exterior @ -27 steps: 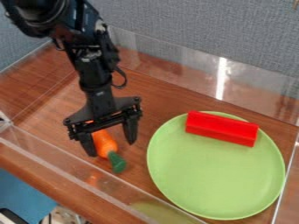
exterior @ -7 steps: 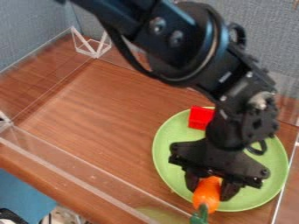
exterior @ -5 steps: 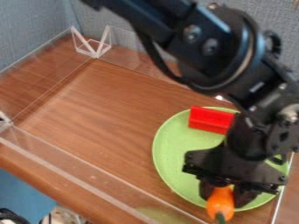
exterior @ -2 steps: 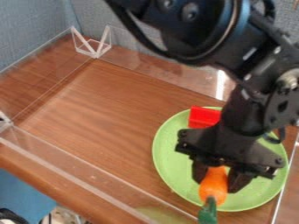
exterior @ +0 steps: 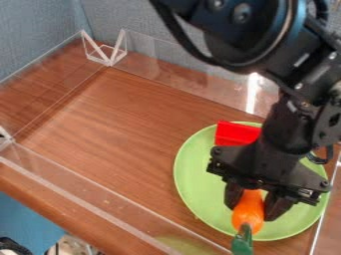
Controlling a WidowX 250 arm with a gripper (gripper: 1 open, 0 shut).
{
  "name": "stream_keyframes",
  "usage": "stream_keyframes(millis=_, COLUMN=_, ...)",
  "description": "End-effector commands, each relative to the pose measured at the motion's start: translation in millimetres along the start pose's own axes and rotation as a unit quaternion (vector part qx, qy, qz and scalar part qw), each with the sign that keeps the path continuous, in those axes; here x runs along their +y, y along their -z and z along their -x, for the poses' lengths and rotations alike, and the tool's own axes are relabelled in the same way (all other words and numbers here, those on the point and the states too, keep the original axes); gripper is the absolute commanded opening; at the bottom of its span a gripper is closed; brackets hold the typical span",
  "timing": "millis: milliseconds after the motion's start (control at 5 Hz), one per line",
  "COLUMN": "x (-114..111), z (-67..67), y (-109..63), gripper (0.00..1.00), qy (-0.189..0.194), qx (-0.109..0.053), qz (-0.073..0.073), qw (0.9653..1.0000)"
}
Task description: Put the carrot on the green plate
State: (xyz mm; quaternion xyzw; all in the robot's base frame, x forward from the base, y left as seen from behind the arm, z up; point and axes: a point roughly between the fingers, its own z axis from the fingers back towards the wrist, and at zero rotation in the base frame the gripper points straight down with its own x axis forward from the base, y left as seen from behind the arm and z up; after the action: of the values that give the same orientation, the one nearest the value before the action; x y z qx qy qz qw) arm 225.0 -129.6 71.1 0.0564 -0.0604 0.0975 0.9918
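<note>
Left of the pincer (exterior: 253, 199) the tabletop (exterior: 107, 125) offers open passage; behind it the red block (exterior: 237, 133) stands in the way

Single camera, one view only, none to share scene with. Looks down at slant from above front side of green plate (exterior: 200, 199), facing across wooden tabletop (exterior: 114, 129) toward gray wall (exterior: 134, 20) beyond plate. Close range: plate sits right of center, near lower edge; robot arm (exterior: 273, 100) looms large over it, cut off by top edge.
</note>
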Motion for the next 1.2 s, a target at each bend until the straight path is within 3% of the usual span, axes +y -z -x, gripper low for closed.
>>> stream_keyframes(millis=0, x=-0.6, z=-3.2, y=-2.8, gripper=0.0, qy=0.066, qx=-0.013, qz=0.021, qw=0.9975)
stream_keyframes(millis=200, x=7.8, z=-3.6, y=4.5, gripper=0.0, qy=0.118, qx=-0.01, qz=0.023, qw=0.9927)
stream_keyframes(millis=400, x=17.1, z=-0.2, y=7.2, gripper=0.0, qy=0.103, qx=-0.004, qz=0.016, qw=0.9946)
stream_keyframes(millis=600, x=13.8, z=5.7, y=18.7, gripper=1.0, qy=0.101, qx=0.0, qz=0.019, qw=0.9947)
stream_keyframes(millis=800, x=12.1, z=9.8, y=16.5, gripper=1.0, qy=0.096, qx=-0.005, qz=0.017, qw=0.9952)
stream_keyframes(millis=1000, x=12.7, z=1.2, y=-27.7, gripper=1.0, qy=0.083, qx=-0.028, qz=0.01, qw=0.9961)
